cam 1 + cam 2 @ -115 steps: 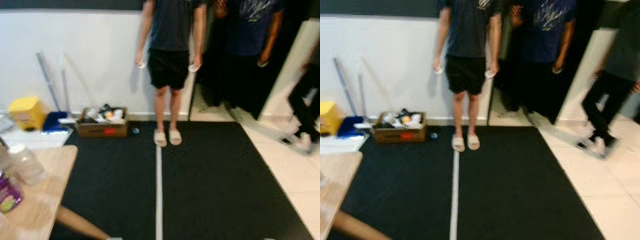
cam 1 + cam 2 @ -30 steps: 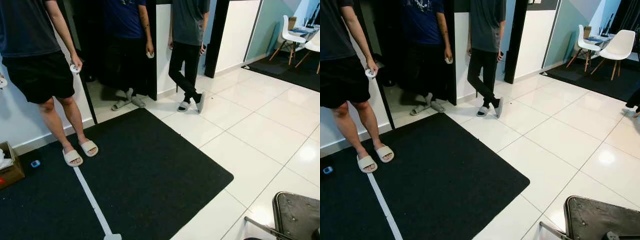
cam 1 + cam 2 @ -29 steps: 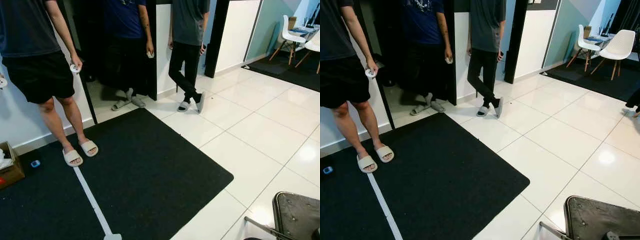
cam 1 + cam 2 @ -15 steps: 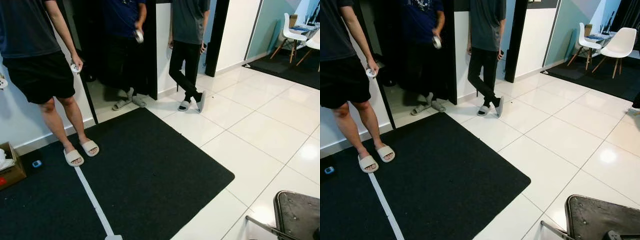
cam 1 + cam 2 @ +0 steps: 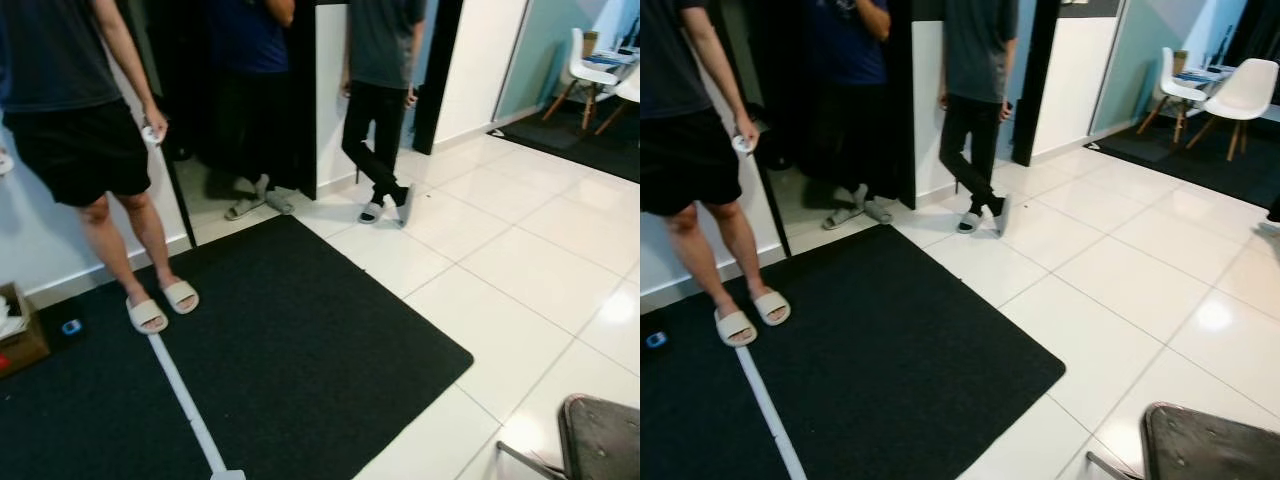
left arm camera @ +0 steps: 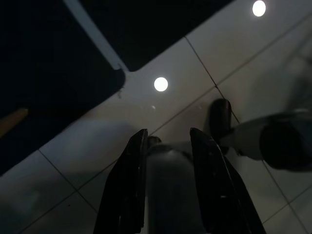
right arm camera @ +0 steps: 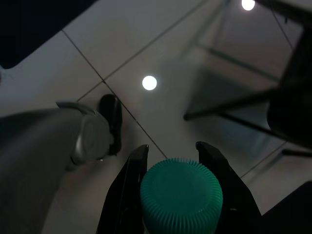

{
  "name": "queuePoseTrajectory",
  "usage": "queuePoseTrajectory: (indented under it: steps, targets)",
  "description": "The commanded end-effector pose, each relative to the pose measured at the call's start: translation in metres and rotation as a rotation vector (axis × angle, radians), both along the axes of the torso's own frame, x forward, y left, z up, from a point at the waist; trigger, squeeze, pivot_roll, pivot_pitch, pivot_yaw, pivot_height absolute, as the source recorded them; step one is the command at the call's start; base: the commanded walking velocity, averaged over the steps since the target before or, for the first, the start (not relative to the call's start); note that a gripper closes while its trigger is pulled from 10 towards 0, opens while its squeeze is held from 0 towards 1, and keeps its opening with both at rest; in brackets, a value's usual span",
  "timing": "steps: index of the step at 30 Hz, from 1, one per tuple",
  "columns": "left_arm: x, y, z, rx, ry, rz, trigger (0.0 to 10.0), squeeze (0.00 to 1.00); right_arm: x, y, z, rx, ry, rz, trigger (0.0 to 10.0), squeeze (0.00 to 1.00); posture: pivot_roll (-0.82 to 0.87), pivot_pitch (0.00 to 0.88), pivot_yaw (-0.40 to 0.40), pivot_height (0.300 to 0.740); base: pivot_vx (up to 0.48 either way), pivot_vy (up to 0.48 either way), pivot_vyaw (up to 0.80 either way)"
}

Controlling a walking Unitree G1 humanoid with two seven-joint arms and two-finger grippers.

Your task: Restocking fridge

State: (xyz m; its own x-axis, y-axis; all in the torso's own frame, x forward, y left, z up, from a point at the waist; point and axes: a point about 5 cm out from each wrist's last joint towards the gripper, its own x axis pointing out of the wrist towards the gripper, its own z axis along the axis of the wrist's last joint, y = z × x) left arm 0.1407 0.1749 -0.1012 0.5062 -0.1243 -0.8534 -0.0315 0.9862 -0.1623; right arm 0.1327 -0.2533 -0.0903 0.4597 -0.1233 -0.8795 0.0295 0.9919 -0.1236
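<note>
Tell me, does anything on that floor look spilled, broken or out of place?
Nothing looks spilled or broken. The black mat lies flat on the white tiles, its white tape line intact. The one stray item is a small blue object on the mat beside a cardboard box; it is too small to identify.
</note>
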Motion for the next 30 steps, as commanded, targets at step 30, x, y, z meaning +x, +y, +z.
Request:
queuePoseTrajectory:
  steps: [30]
  targets:
    - [-0.0077, 0.0047, -0.0026, 0.018, 0.022, 0.040, 10.0, 0.00, -0.0004, 0.0023, -0.0007, 0.021, -0.003, -0.004, 10.0, 0.00, -0.07, 0.000, -0.012, 0.740, 0.174, 0.000, 0.00]
